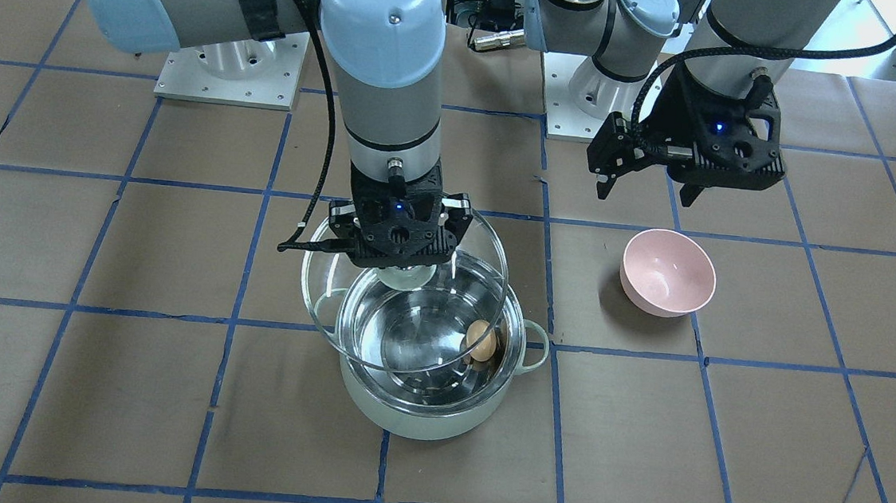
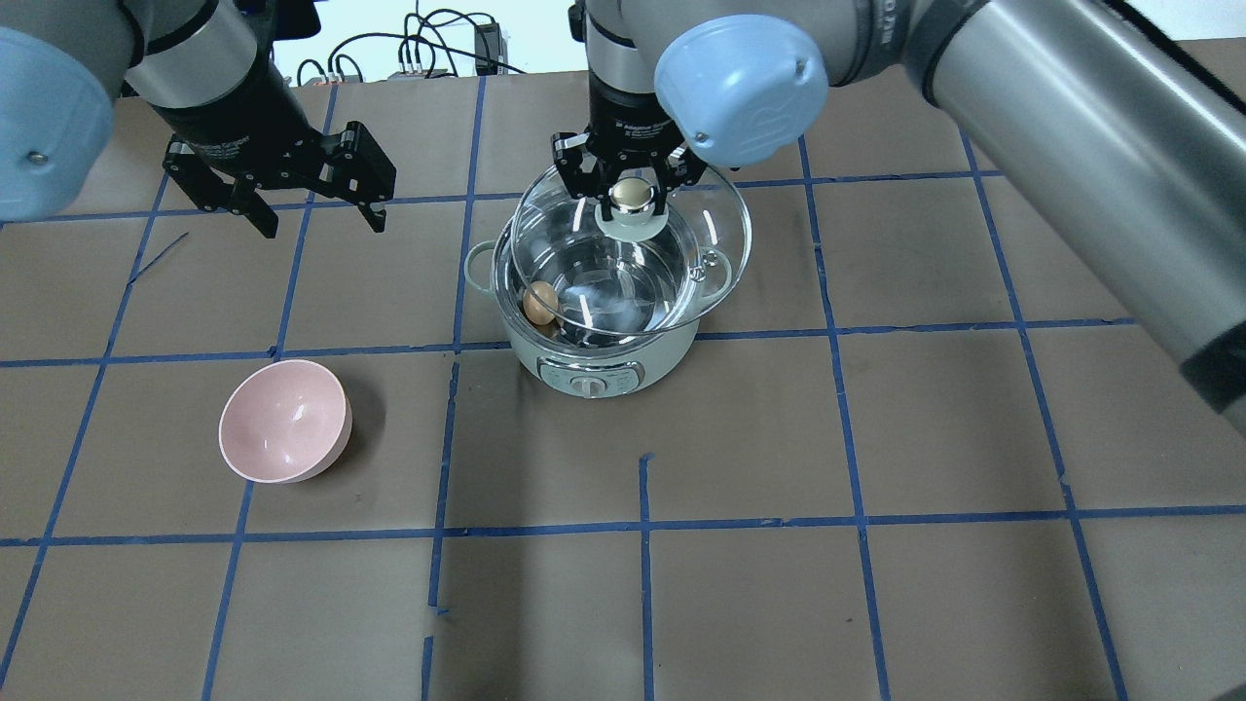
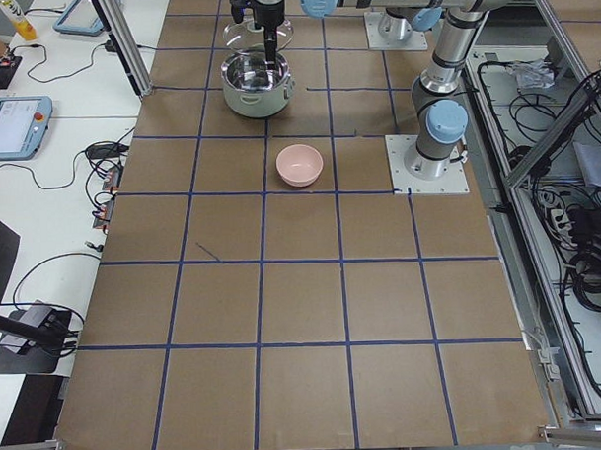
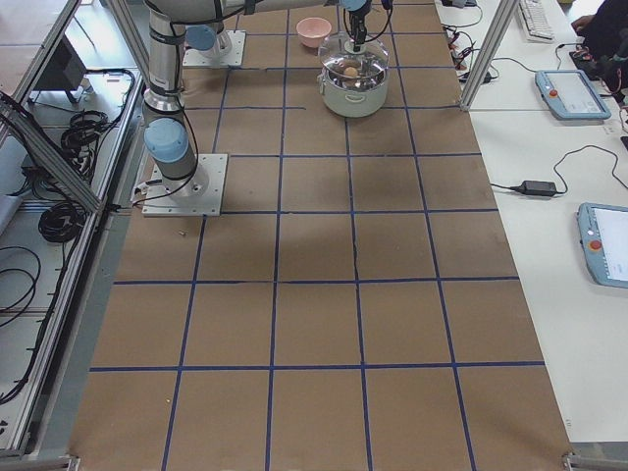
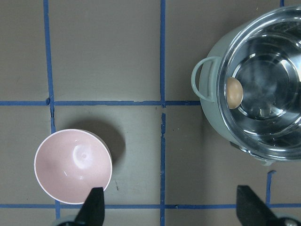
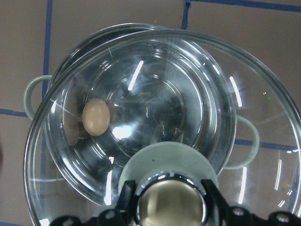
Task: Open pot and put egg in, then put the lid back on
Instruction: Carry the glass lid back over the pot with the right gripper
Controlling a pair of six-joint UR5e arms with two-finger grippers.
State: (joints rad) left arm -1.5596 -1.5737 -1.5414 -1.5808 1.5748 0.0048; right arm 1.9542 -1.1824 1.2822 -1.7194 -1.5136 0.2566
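Observation:
The mint-green pot stands at the table's middle, open, its steel inside showing. The brown egg lies inside it against the wall, also seen in the front view, the left wrist view and the right wrist view. My right gripper is shut on the knob of the glass lid and holds the lid above the pot, offset toward the pot's far side. My left gripper is open and empty, hovering left of the pot.
An empty pink bowl sits on the table left of the pot, also seen in the front view and the left wrist view. Blue tape lines grid the brown table.

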